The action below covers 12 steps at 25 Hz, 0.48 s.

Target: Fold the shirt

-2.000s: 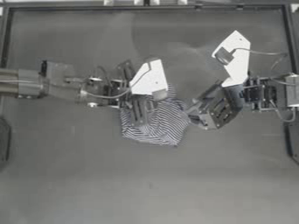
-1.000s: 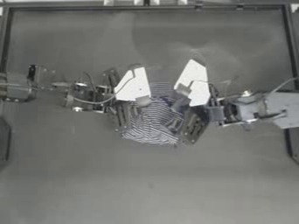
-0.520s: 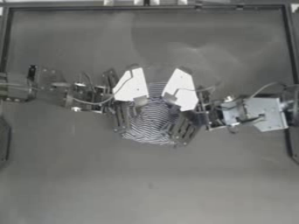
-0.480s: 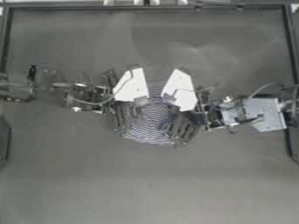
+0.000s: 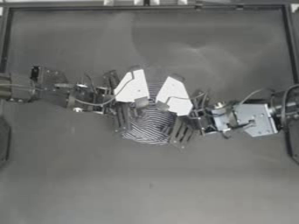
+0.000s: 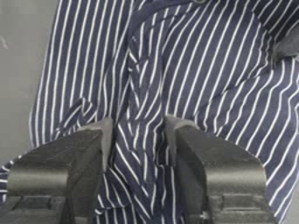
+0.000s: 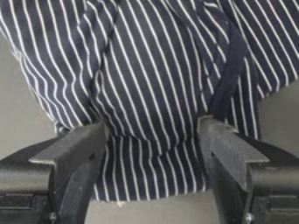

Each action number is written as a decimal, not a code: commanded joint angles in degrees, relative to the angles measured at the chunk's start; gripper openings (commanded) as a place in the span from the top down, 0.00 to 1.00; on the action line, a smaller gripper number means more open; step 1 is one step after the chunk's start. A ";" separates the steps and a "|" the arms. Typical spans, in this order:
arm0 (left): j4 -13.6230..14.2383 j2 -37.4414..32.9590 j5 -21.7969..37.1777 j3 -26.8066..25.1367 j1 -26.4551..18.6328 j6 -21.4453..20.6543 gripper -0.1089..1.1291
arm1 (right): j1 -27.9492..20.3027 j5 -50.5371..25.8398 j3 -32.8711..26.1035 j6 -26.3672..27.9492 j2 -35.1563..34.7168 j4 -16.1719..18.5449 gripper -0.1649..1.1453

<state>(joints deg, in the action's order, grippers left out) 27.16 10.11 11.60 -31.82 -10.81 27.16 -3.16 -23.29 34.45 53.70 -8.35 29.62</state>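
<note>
A: Where is the shirt [image 5: 149, 124] sitting?

B: It is lying bunched in a small striped heap near the middle of the desk [image 5: 146, 183], with both arms meeting over it from either side.

A: What is the left claw [image 6: 137, 135] doing?

B: It is reaching in from the left and holding its open jaws over a raised fold of the striped cloth. In its wrist view the two jaws are standing apart, with folds of fabric lying unsqueezed between them, so it is not gripping the shirt.

A: And the right claw [image 7: 153, 131]?

B: It is coming in from the right, pressing against the heap's right edge. Its jaws are standing wide apart, with a broad band of the shirt spreading between them. The cloth is lying against both inner faces, but I cannot tell whether they are really clamping it.

A: Anything else showing on the cloth?

B: A dark navy band, looking like the collar [image 7: 231, 65], is running down toward the right claw's jaw in the right wrist view.
</note>
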 commanded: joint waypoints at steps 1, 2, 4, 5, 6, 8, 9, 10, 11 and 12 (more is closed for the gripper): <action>-0.88 -0.26 -0.26 0.97 0.97 0.09 0.27 | 0.88 -1.58 -0.44 -0.18 0.97 -0.18 0.17; -1.14 0.00 -0.35 1.05 1.14 0.09 0.27 | 1.14 -1.85 -0.35 -0.09 0.97 -0.18 0.17; -1.67 0.44 -0.53 1.32 1.67 0.09 0.27 | 1.67 -2.20 -0.35 0.00 0.97 -0.26 0.17; -1.93 0.53 -0.53 1.41 1.93 0.09 0.27 | 1.85 -2.29 -0.26 0.00 0.88 -0.26 0.17; -2.11 0.62 -0.53 1.49 2.29 0.09 0.27 | 2.11 -2.29 -0.18 0.26 0.97 -0.09 0.17; -2.29 0.62 -0.53 1.58 2.72 0.09 0.27 | 2.46 -2.29 0.09 0.62 0.97 -0.26 0.17; -2.55 0.62 -0.62 1.58 2.90 0.09 0.27 | 2.64 -2.20 0.35 0.79 0.97 -0.18 0.17; -2.72 0.62 -0.53 1.58 3.08 0.09 0.27 | 2.90 -2.20 0.62 0.97 0.97 -0.26 0.17; -2.99 0.53 -0.53 1.49 3.25 0.09 0.27 | 3.16 -2.11 0.70 1.05 0.88 -0.26 0.17; -3.25 0.53 -0.53 1.41 3.34 0.18 0.27 | 3.43 -2.11 0.79 1.14 0.97 -0.53 0.17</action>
<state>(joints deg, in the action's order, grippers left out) 24.52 11.43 11.16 -30.76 -8.88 27.25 -0.53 -25.22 35.33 54.76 -8.35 29.44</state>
